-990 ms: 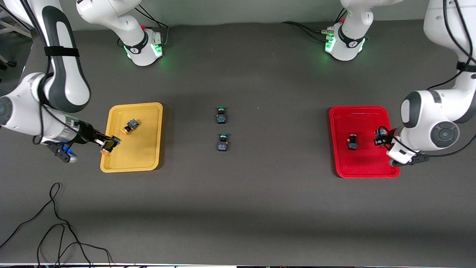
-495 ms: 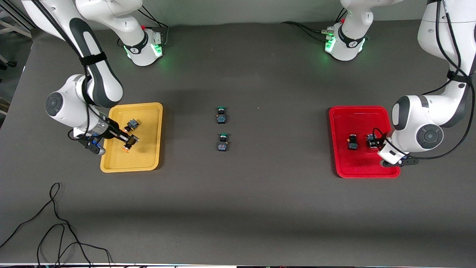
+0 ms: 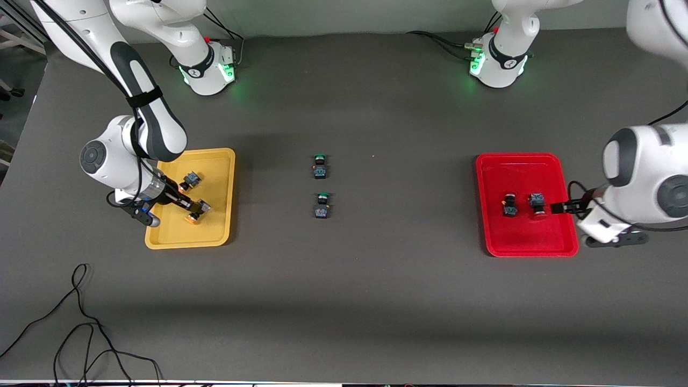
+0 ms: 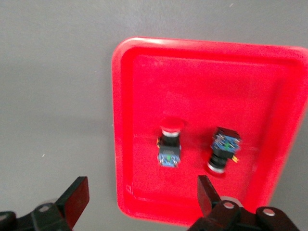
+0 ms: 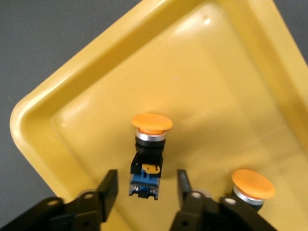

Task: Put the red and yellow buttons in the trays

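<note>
Two red buttons [image 3: 523, 205] in red tray [image 3: 524, 244]; left hand [image 3: 559, 207] spread, over tray rim. Two yellow buttons [image 3: 192, 198] in yellow tray [image 3: 185, 240]; right hand [image 5: 144, 190] spread around one. Risk: lifting finger snags body, tips button.

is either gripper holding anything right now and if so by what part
Nothing is held. The left gripper is open over the red tray's rim. The right gripper is open around a yellow button's dark body in the yellow tray.
</note>
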Controlling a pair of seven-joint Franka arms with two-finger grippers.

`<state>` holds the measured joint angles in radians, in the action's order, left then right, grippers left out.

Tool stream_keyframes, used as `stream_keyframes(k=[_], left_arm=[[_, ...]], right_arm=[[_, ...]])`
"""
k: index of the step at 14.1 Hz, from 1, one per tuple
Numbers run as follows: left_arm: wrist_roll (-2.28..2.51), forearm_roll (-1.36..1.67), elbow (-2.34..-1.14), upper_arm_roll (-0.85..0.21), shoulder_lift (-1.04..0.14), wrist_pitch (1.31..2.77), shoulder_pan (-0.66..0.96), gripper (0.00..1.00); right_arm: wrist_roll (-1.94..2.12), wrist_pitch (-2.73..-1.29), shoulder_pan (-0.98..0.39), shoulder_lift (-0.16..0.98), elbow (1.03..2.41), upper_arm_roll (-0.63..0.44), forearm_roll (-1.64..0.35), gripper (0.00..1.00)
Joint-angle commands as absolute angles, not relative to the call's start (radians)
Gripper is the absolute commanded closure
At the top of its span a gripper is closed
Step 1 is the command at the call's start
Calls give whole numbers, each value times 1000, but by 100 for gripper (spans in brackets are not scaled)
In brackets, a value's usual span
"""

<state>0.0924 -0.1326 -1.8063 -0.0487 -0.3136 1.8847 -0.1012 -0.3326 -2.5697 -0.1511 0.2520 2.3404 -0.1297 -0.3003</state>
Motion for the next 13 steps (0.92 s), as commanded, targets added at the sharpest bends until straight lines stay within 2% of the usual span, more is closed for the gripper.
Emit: stream_keyframes(k=[1, 3, 5, 7, 9, 11, 13], left_arm=[[55, -98, -1796, -57, -195, 1777, -104, 0], [22, -51, -1783, -54, -118, 1703, -106, 0], [17, -22, -1723, -57, -91, 1620, -104, 0], [3, 4, -1637, -54, -89, 1534, -69, 0], [6, 12, -1611, -48, -74, 1514, -20, 0], [17, 12, -1615, -32, -54, 1516, 23, 0], [15, 12, -1626, -11, -29, 1520, 41, 0]], right_arm=[[-325, -2563, -141, 213, 2332, -112, -276, 0], [-324, -2493, -147, 149, 2310, -117, -276, 0], [-324, -2365, -143, 85, 2246, -123, -252, 0], [-325, -2156, -106, 49, 2107, -117, -155, 0], [-316, -1942, -61, 32, 1954, -106, -114, 0], [-273, -1791, -2, 6, 1838, -48, -109, 0], [-267, -1738, 70, -47, 1804, 47, -68, 0]])
